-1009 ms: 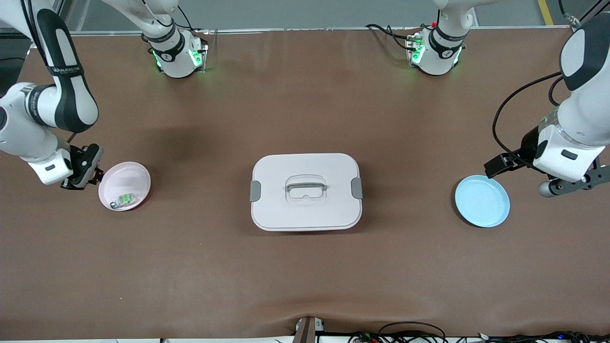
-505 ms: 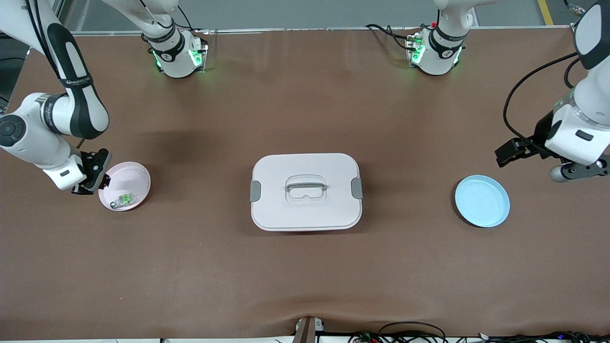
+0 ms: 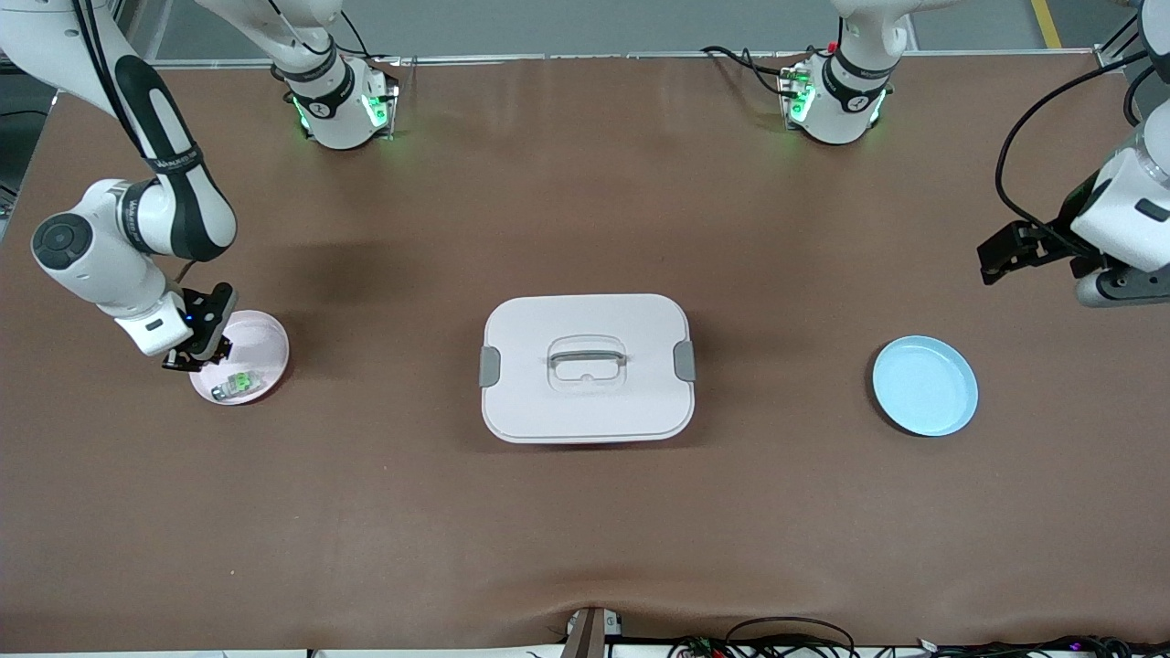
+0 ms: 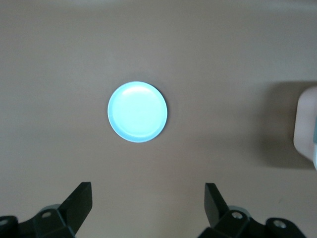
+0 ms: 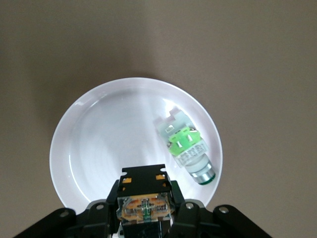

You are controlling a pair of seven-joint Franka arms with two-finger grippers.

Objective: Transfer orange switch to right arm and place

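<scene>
My right gripper [image 3: 203, 352] is shut on the orange switch [image 5: 145, 198], a small black block with an orange band. It holds the switch just above the rim of the pink plate [image 3: 265, 340] at the right arm's end of the table. In the right wrist view the pink plate [image 5: 109, 134] lies under the right gripper [image 5: 146, 210]. My left gripper [image 3: 1124, 287] is open and empty, high over the table at the left arm's end. Its fingers [image 4: 79, 201] stand wide apart.
A green-and-silver part [image 3: 236, 384] lies in the pink plate, also in the right wrist view [image 5: 187, 146]. An empty blue plate [image 3: 924, 385] shows in the left wrist view [image 4: 137, 111]. A white lidded box [image 3: 585, 411] sits mid-table; its corner [image 4: 307, 126] shows too.
My right gripper has moved with the switch from beside the pink plate to over its rim. My left gripper has moved away from the blue plate toward the robots' bases.
</scene>
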